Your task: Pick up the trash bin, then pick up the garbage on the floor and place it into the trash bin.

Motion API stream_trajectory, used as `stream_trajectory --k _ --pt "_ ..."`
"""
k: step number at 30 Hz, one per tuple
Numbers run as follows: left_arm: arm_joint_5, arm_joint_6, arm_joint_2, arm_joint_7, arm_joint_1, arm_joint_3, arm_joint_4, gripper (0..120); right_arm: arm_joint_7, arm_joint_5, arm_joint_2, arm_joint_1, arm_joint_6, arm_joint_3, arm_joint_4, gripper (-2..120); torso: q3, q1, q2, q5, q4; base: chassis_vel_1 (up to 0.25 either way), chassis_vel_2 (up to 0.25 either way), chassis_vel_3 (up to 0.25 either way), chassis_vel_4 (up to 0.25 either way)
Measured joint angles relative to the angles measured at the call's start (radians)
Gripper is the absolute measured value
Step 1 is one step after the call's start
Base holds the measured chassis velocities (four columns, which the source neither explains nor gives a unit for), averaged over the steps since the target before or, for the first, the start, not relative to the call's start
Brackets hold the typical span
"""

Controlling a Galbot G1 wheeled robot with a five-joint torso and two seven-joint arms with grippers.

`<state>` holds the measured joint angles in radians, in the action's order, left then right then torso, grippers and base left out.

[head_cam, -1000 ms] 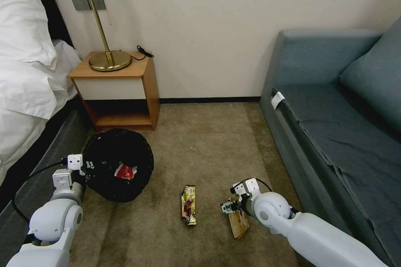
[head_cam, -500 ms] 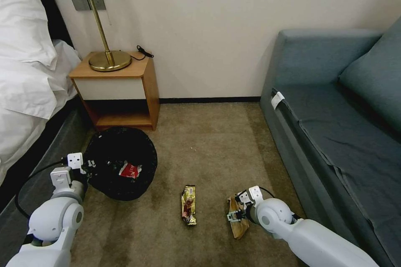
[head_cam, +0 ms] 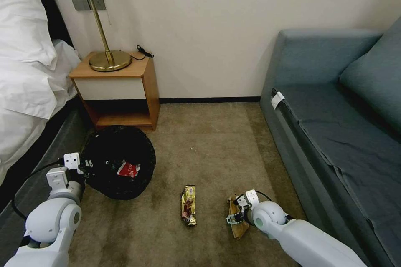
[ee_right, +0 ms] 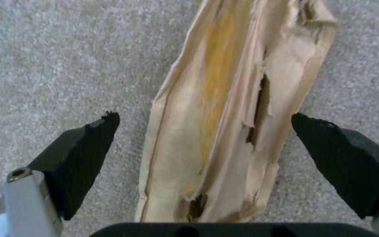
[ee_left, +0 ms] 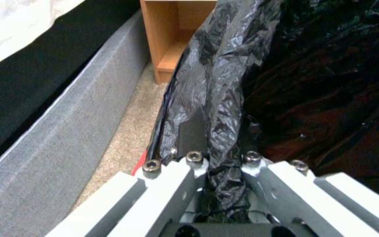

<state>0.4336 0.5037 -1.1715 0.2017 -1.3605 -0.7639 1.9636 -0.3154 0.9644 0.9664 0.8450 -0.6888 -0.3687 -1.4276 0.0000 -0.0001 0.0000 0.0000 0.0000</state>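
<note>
Right gripper (ee_right: 202,148), low over the carpet (head_cam: 217,142), jaws spread wide: the brown paper (ee_right: 229,108) lies flat between the two black pads (ee_right: 84,154), touching neither. Left gripper (ee_left: 218,164), jaws clamped on the bag-covered rim of the bin (head_cam: 119,162). Inside the bin, beyond the clamped rim, a red-white wrapper (head_cam: 128,169). Gold wrapper (head_cam: 189,205) on the carpet between the grippers, just beside the paper. Farther off, nightstand (head_cam: 121,87) behind the bin.
</note>
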Motion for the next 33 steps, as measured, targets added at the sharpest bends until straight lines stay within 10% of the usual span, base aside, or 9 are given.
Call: stream_trajectory --k 33 --pt "-0.016 -0.032 -0.009 -0.014 0.002 0.008 -0.029 1 0.084 -0.05 0.026 0.024 0.038 0.03 0.036 0 0.0 0.0 0.0 0.0001 0.0 0.0 0.0 0.0 0.0"
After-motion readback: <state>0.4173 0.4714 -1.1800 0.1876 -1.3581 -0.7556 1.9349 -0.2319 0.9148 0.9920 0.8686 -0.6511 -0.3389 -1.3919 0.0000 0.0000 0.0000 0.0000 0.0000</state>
